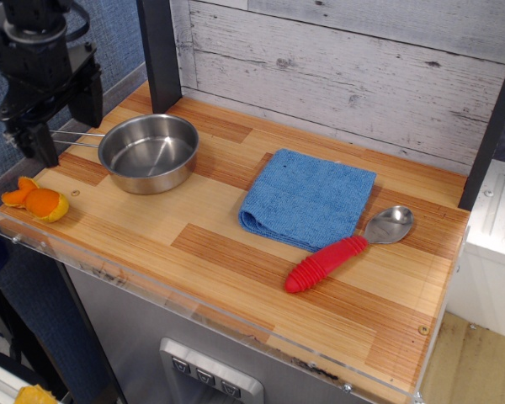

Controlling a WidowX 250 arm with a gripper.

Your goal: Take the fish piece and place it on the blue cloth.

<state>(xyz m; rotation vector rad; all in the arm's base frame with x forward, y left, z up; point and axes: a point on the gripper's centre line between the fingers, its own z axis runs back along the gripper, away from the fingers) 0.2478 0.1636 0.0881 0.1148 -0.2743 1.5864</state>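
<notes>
The fish piece (37, 201) is a small orange toy with a yellow-orange body and darker tail. It lies at the table's front left corner. The blue cloth (307, 199) lies folded in the middle right of the table. My black gripper (65, 126) hangs open over the table's left side, above and behind the fish, with nothing between its fingers (40, 141). It is in front of the pan's wire handle.
A steel pan (148, 151) with a wire handle stands at the back left. A red-handled spoon (346, 249) lies right of the cloth. A black post (158, 52) rises behind the pan. A clear rim edges the table (236, 269).
</notes>
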